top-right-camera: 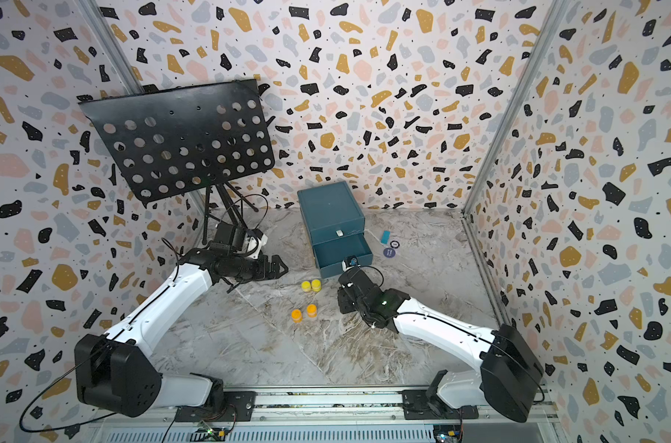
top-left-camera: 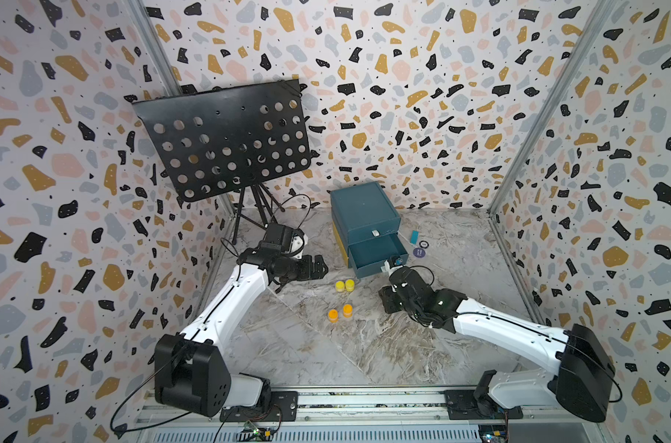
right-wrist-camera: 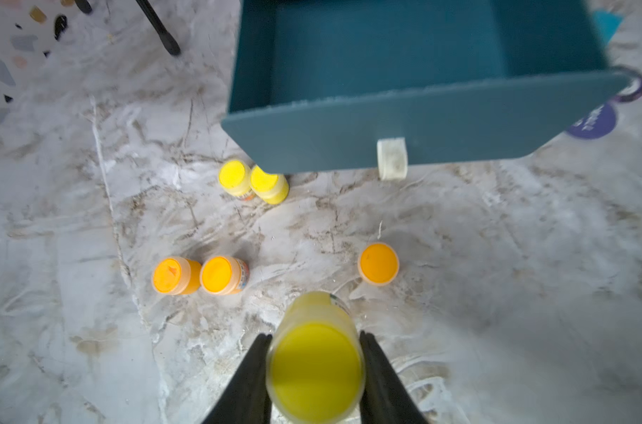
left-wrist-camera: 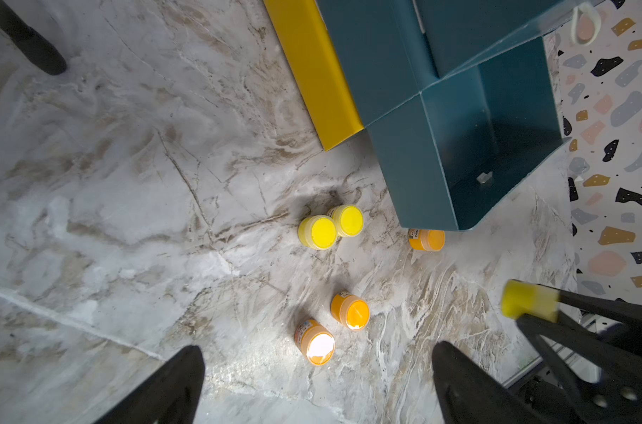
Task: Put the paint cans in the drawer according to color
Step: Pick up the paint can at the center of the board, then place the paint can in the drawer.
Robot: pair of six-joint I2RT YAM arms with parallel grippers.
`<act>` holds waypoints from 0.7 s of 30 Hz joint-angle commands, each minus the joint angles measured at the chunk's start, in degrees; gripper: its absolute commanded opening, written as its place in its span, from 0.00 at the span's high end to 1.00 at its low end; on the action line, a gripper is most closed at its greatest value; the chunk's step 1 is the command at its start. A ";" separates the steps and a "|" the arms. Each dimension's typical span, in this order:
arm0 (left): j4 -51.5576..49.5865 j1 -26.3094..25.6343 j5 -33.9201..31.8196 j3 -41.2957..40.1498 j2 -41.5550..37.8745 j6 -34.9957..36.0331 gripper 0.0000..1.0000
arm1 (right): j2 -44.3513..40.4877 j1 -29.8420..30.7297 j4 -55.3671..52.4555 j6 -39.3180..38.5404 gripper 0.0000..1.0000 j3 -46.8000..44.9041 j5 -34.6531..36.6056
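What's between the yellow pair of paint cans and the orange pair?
Nothing: bare marble floor separates the yellow pair from the orange pair, in both top views.

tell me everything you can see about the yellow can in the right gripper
The yellow can is a tiny squat cylinder, plastic by its look, with a flat round yellow lid, shut, and a paler translucent wall bearing a sliver of printed label. The right gripper clamps it by its sides between both black jaws, lid facing the wrist camera. It looks lifted clear of the table, short of the open drawer; nothing else touches it.
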 commanded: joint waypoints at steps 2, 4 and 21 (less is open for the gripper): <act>1.08 0.25 0.60 -0.50 -1.38 -0.17 0.00 | -1.98 0.13 -6.54 -4.74 0.75 7.55 3.91; 1.12 0.25 0.73 -0.50 -1.43 -0.21 0.00 | -0.46 -0.22 -7.14 -6.53 0.75 11.01 3.66; 1.69 0.25 2.15 -0.76 -1.95 -0.78 0.00 | 27.94 -8.85 -11.98 -10.62 0.75 38.49 -8.48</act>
